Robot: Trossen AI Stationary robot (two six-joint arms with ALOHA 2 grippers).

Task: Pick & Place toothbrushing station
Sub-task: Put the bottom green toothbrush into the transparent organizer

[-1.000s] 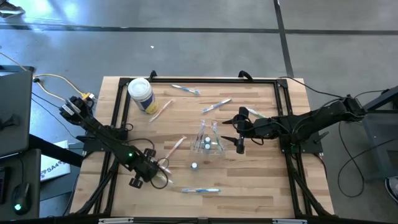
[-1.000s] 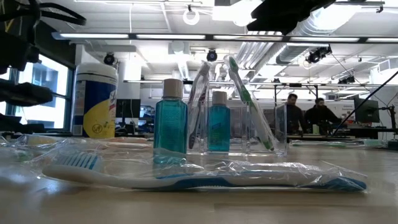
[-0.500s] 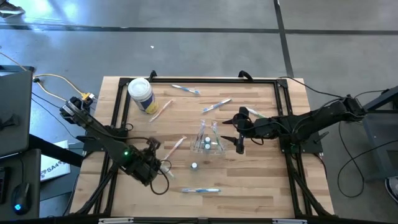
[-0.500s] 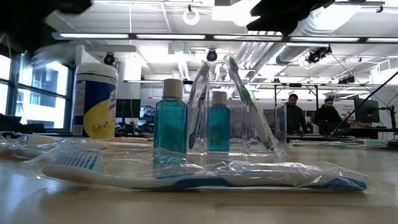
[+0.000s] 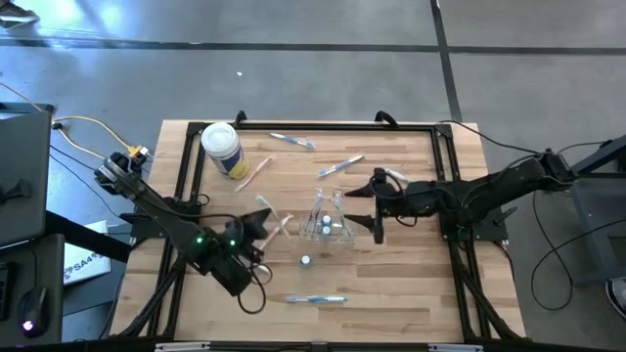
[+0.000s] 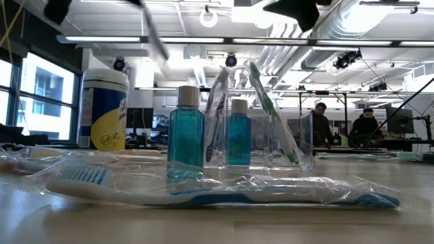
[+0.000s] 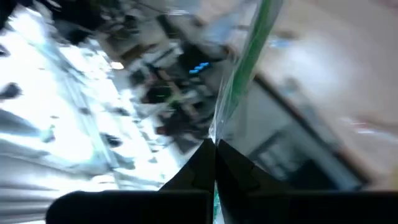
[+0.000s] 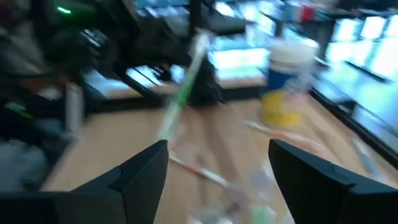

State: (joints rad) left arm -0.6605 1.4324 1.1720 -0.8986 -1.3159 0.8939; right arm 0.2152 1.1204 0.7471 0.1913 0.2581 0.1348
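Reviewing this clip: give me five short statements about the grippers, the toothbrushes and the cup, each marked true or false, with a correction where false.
1. The left gripper is shut on a green toothbrush. True.
2. The right gripper is shut on the clear cup. False: its jaws are open and empty, beside the clear cup.
3. The clear cup holds two toothbrushes. True.
4. The white-lidded canister lies tipped over in the middle of the table. False: it stands upright near the far left corner.
5. A wrapped blue toothbrush lies at the near edge. True.
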